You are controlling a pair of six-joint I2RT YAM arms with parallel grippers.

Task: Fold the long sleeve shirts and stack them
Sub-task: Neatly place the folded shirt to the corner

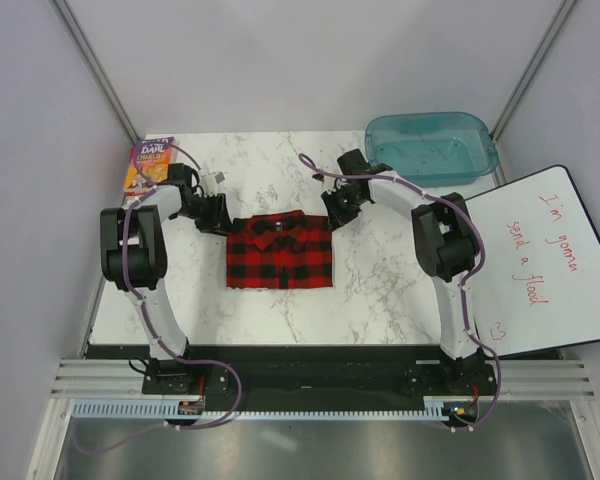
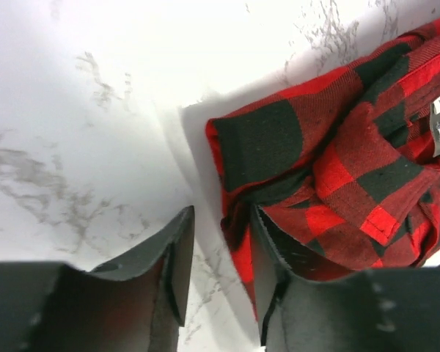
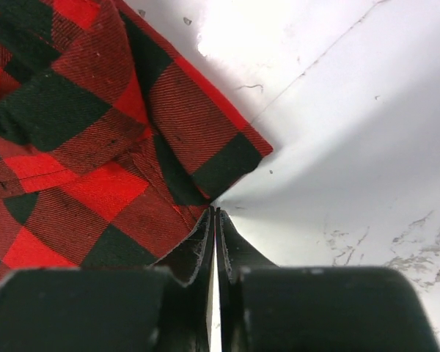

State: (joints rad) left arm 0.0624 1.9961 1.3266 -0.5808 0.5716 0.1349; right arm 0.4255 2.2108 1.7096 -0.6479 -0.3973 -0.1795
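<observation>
Top external view: one long sleeve shirt (image 1: 280, 255), red-and-black check, lies as a neat rectangle at the centre of the frame on the marble table (image 1: 380, 290), collar toward the top. No second shirt can be seen.

The left gripper (image 1: 212, 212) sits at the shirt's upper left corner and the right gripper (image 1: 336, 212) at its upper right corner. In the left wrist view the left claw is partly open. Its fingers straddle the cloth's edge without clamping it, one over bare marble and one over fabric. In the right wrist view the right claw is pressed fully closed, its tips touching the hem beside a corner (whether a thread of cloth is caught there cannot be made out).

Judging by this, the folding looks nearly complete and the arms are working the collar-end corners. A further fold or a carry would need the right claw to reopen and both claws to grip their corners evenly.

A paperback book (image 1: 148, 162) lies at upper left, a teal bin (image 1: 432, 145) at upper right, and a whiteboard (image 1: 550, 260) at far right.
</observation>
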